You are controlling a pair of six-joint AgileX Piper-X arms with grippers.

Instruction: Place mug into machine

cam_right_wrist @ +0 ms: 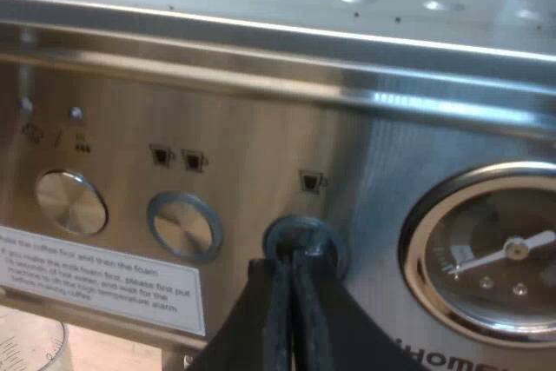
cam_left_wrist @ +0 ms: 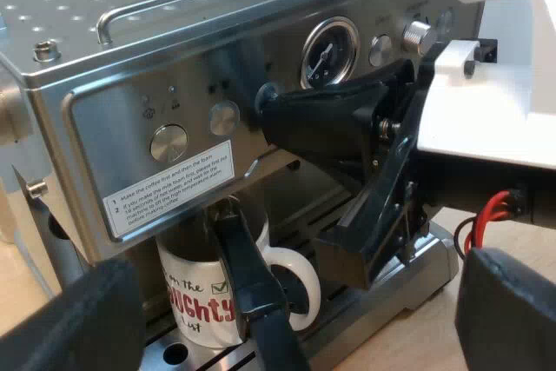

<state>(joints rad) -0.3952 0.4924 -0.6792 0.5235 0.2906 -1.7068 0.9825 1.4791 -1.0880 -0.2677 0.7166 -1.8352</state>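
Mug (cam_left_wrist: 201, 306) stands upright on the drip tray (cam_left_wrist: 165, 347) of the espresso machine (cam_left_wrist: 130, 41), under the brew head, with the dark holder handle (cam_left_wrist: 254, 288) crossing its front. Looks already placed. Left gripper (cam_left_wrist: 295, 306) is the nearer one: fingers (cam_left_wrist: 82, 327) wide apart and empty, mug straight ahead and low between them. Right gripper (cam_right_wrist: 293, 271) is up at the panel, fingers pressed together, tip on a round button (cam_right_wrist: 300, 239) beside the gauge (cam_right_wrist: 495, 254).
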